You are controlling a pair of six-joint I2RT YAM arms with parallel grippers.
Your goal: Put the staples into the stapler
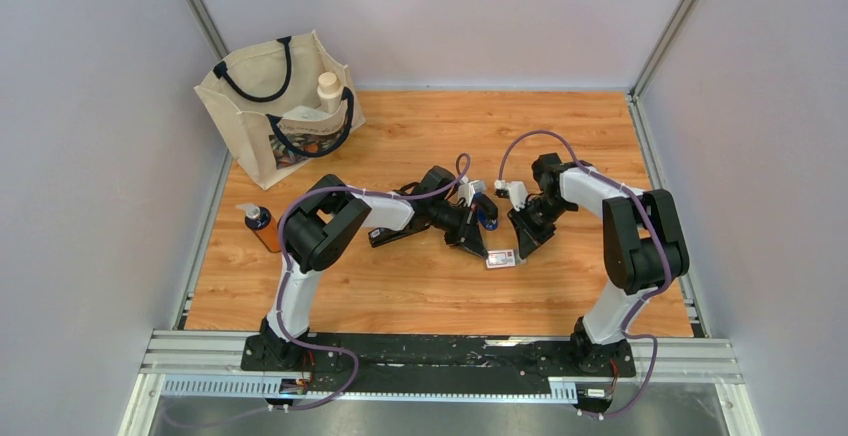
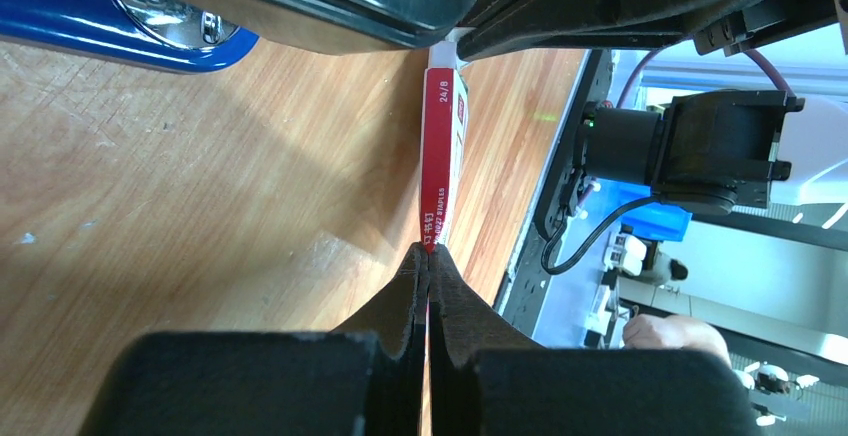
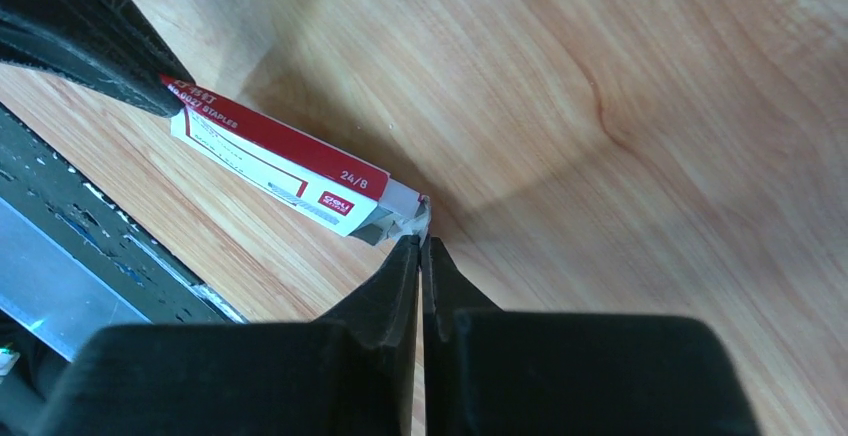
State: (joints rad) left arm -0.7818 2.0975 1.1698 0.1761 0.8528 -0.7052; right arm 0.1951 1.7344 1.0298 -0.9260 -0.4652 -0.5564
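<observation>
The staple box (image 3: 262, 153), a small flat white carton with a red top marked 24/8, sits low over the wooden desk (image 3: 650, 156) between the two arms, near the blue stapler (image 2: 90, 16); whether its underside rests on the wood cannot be told. The left fingers (image 2: 400, 301) are pressed together on one short end of it. The right fingers (image 3: 395, 286) are closed to a sliver on the pale flap at the opposite end, which looks to stand open with grey showing in the mouth. The carton is likely very light and made of thin card, so it would crush under a hard squeeze, and its glossy print may slip; the short ends and long edges are the safer holds. The flap could tear if tugged sharply. The strips inside are probably stiff yet brittle, may slide out if the open end dips, and are best taken by their sides.
</observation>
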